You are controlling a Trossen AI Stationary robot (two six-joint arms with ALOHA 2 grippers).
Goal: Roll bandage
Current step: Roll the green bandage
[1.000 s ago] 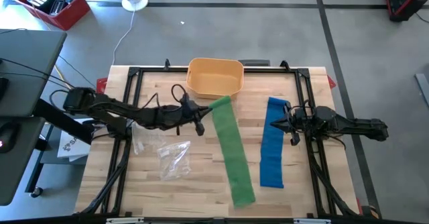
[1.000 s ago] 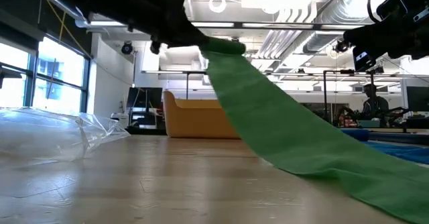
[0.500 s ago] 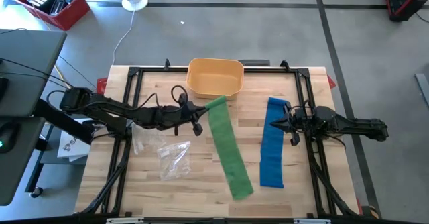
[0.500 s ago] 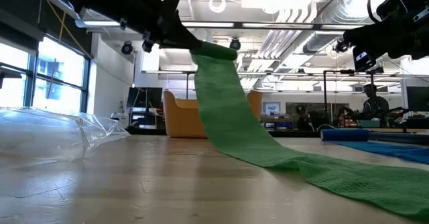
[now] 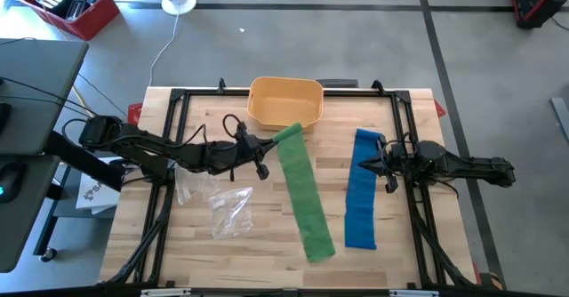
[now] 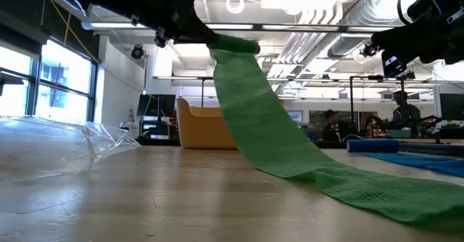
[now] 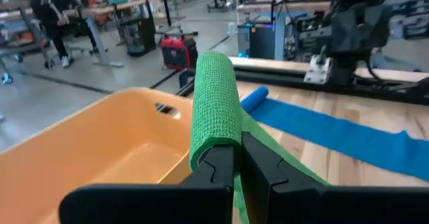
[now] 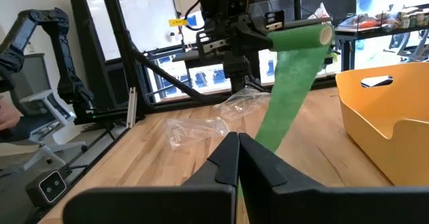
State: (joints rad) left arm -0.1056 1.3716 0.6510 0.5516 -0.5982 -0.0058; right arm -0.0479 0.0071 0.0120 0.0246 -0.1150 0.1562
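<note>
Fingers [image 7: 218,174] of our left gripper [image 5: 263,161] are pinched together on the rolled end of the green bandage [image 5: 300,190], holding it raised just in front of the yellow bin [image 5: 284,102]. From that roll the green strip slopes down to the wooden table [image 5: 267,244] and runs away from the bin toward the front edge. Our right gripper [image 5: 380,164] has its fingers pressed together with nothing between them, hovering over the blue bandage [image 5: 361,188], which lies flat to the right of the bin. Crumpled clear plastic bags [image 5: 216,199] rest left of the green strip.
</note>
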